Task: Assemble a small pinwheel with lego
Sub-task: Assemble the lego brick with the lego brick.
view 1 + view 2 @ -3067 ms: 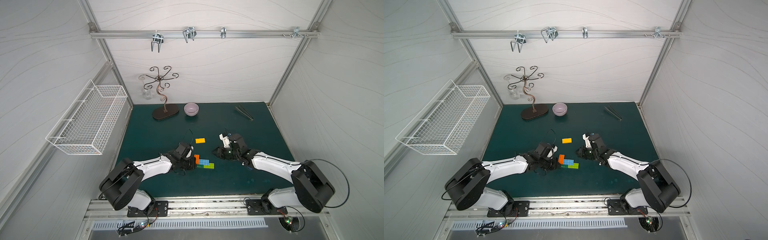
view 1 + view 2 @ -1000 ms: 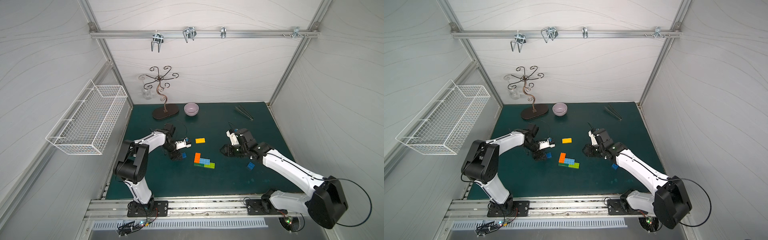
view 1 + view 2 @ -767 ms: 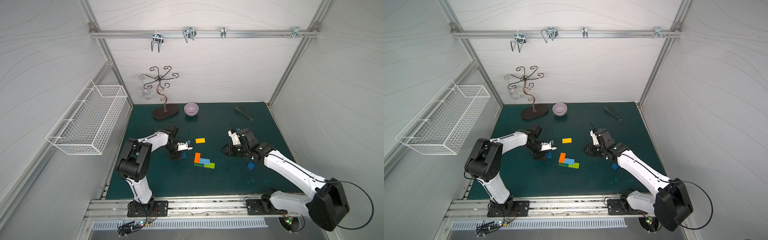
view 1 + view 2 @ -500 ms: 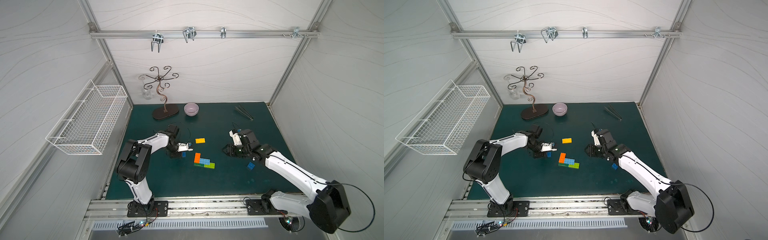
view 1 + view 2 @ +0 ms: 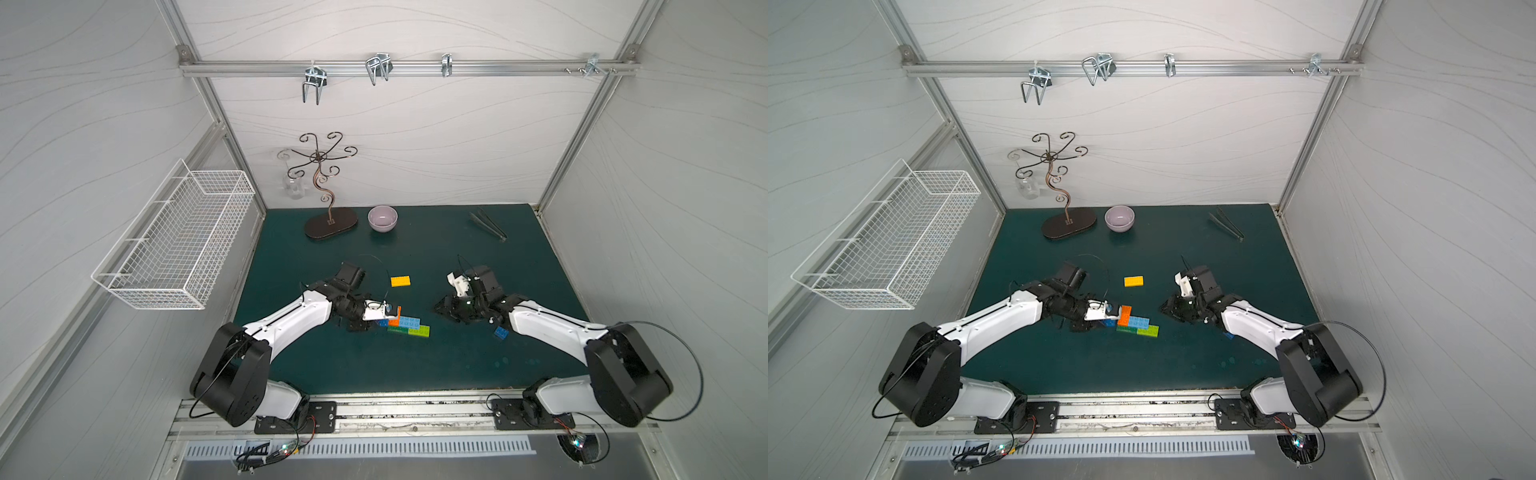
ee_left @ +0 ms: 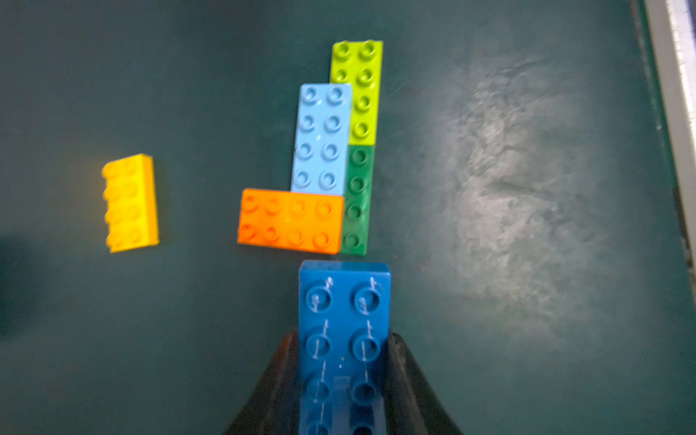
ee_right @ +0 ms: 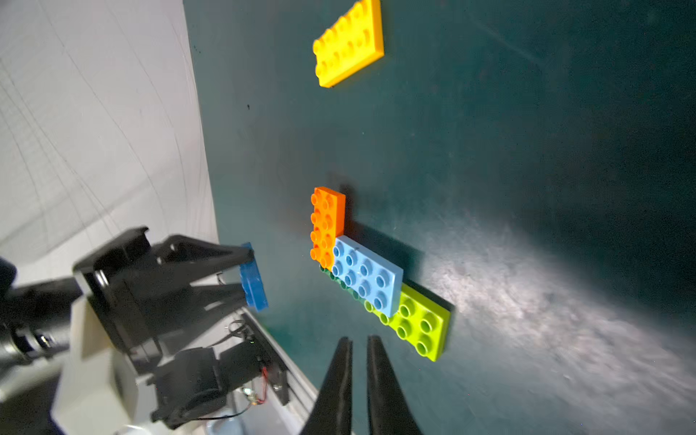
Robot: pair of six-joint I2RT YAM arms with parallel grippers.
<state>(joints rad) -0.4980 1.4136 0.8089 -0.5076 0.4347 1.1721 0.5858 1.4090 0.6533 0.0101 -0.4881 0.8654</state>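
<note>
The partial pinwheel [image 5: 405, 323] lies mid-mat: an orange brick [image 6: 290, 220] and a light blue brick [image 6: 322, 139] sit on a dark green [image 6: 356, 203] and a lime brick [image 6: 357, 90]. My left gripper [image 6: 343, 339] is shut on a dark blue brick [image 6: 344, 301], held just short of the orange and green ends; the same brick [image 7: 254, 280] shows in the right wrist view. A yellow brick [image 5: 400, 281] lies loose behind the assembly. My right gripper [image 7: 357, 341] is shut and empty, to the right of the lime brick [image 7: 422, 327]. A small blue square brick [image 5: 500, 332] lies beside the right arm.
A metal jewellery stand [image 5: 330, 222], a pale bowl [image 5: 382, 218] and dark tongs [image 5: 488, 224] stand along the back of the green mat. A white wire basket [image 5: 178, 245] hangs on the left wall.
My left gripper closed on the dark blue brick and carried it rightward to the assembly's left end. The right gripper has shut with nothing in it.
</note>
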